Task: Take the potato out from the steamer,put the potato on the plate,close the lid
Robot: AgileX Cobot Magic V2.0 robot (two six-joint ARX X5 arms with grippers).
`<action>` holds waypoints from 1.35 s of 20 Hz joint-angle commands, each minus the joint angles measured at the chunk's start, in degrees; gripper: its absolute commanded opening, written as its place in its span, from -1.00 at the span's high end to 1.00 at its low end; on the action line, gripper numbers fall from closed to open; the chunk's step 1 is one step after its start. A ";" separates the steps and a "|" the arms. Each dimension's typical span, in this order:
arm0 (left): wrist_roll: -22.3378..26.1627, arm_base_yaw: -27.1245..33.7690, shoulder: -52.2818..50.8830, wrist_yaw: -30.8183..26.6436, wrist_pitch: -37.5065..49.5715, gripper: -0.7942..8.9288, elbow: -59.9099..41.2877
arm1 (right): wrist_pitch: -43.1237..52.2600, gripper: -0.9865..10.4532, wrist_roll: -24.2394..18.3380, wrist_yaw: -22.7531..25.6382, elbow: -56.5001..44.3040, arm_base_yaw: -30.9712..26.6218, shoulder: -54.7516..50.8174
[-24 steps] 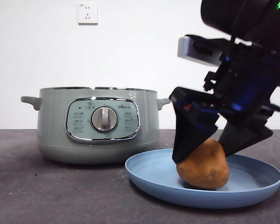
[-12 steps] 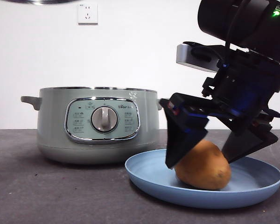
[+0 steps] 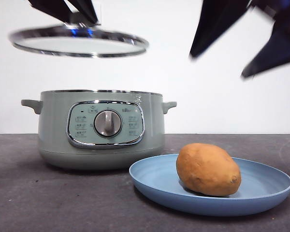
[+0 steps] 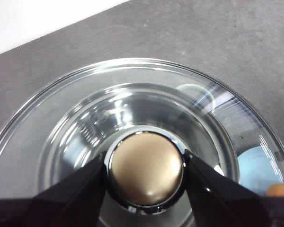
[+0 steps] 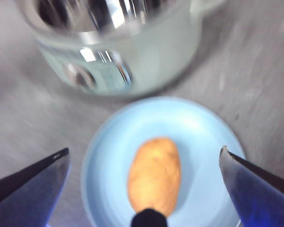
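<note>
Since the potato [image 3: 208, 169] lies on the plate [image 3: 157, 186], the right gripper [image 5: 144, 158] hangs wide open above, while the left gripper [image 4: 146, 170] clamps the lid [image 3: 78, 46] over the steamer [image 3: 99, 128], ready to cover it.

The left gripper [image 4: 144, 172] hung high above the steamer [image 3: 100, 128], and its two black jaws were pressed against the sides of the round knob on the lid [image 3: 79, 43], holding the lid up in the air. The right gripper [image 5: 144, 158] was up high too, off to the side of the steamer and right over the plate [image 5: 199, 132], and its jaws were spread far apart with nothing between them. In the front view only the dark tips of its two jaws showed, and they looked blurry.
</note>
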 commanded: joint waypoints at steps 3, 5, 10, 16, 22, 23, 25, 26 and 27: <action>0.92 -0.66 4.85 0.26 6.67 0.85 0.28 | -4.20 -0.22 2.49 0.33 1.29 0.02 -10.67; 0.92 -0.63 6.95 0.22 8.02 0.85 0.28 | -6.51 -0.22 2.89 0.33 2.21 0.02 -14.03; 0.92 -0.63 10.58 0.09 10.51 0.85 0.28 | -9.44 -0.22 2.93 0.33 3.89 0.02 -18.40; 0.92 -0.63 12.37 -0.04 11.21 0.85 0.28 | -9.88 -0.22 2.89 0.33 3.91 0.02 -18.71; 0.90 -0.63 12.57 -0.04 10.88 0.85 0.28 | -9.86 -0.22 2.89 0.28 3.91 0.02 -18.71; 0.90 -0.63 12.70 -0.02 10.60 0.85 0.22 | -9.86 -0.22 2.89 0.28 3.91 0.02 -18.71; 0.90 -0.63 13.53 0.00 10.21 0.85 0.11 | -9.86 -0.22 2.89 0.26 3.91 0.02 -18.71; 0.70 -0.63 14.12 0.04 9.84 0.85 0.11 | -9.86 -0.22 2.89 0.24 3.91 0.02 -18.71; 0.66 -0.63 14.82 0.04 9.51 0.85 0.11 | -9.92 -0.22 2.89 0.24 3.91 0.02 -18.71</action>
